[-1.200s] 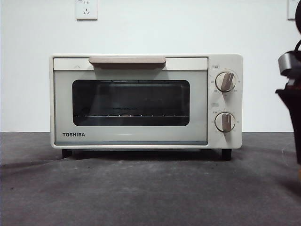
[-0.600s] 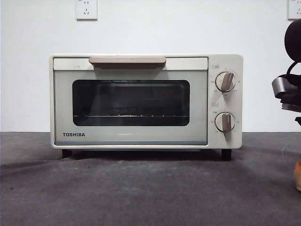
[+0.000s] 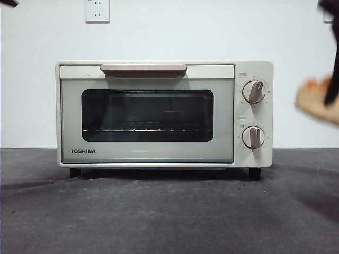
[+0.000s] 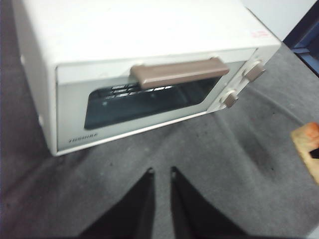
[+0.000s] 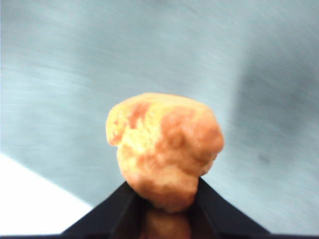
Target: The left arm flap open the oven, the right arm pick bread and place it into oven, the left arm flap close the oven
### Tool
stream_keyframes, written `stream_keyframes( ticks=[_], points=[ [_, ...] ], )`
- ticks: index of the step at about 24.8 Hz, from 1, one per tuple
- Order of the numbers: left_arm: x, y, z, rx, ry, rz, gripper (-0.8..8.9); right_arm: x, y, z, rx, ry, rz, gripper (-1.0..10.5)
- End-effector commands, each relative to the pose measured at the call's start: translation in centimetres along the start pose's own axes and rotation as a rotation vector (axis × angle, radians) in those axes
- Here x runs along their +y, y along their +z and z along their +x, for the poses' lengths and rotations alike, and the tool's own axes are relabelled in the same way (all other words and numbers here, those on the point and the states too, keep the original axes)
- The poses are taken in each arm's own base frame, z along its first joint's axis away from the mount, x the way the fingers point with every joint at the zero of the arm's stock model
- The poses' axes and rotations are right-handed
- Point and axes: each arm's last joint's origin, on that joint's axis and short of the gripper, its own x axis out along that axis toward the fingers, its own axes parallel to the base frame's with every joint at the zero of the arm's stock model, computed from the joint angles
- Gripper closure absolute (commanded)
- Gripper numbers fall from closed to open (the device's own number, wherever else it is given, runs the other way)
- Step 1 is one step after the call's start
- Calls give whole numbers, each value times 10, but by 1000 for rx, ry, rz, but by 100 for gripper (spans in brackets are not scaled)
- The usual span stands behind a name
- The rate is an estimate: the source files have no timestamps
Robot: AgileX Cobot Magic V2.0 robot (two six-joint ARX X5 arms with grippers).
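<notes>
Front view: oven [image 3: 164, 114] door reads TOSHIBA; right pincer [image 5: 164, 204] clamps bread [image 5: 164, 149].

White wall [image 3: 212, 32], socket [image 3: 97, 10], dark tabletop [image 3: 159, 217].

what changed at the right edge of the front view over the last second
The right gripper has lifted the bread: half a second ago the bread sat low at the table's edge, now it hangs in the air beside the oven's knobs, clamped between the jaws. The oven did not move and its door is still shut. The left gripper hangs in front of the oven, jaws nearly together.
</notes>
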Motion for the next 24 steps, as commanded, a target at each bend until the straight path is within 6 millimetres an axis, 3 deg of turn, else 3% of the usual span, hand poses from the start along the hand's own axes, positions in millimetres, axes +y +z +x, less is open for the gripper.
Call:
stream_keyframes(
  ticks=[1,9,16,24],
  points=[
    [-3,15,5,15,-9,37,803,12,-8,-23,-103,83,-52,852],
    [-10,62,65,198,-62,140,803,30,-50,-77,-373,209,-109,852],
    [-16,83,114,249,-99,193,803,31,-64,-89,-448,222,-108,852],
    [-11,83,155,236,-112,214,803,32,-66,-91,-458,227,-112,852]
  ],
)
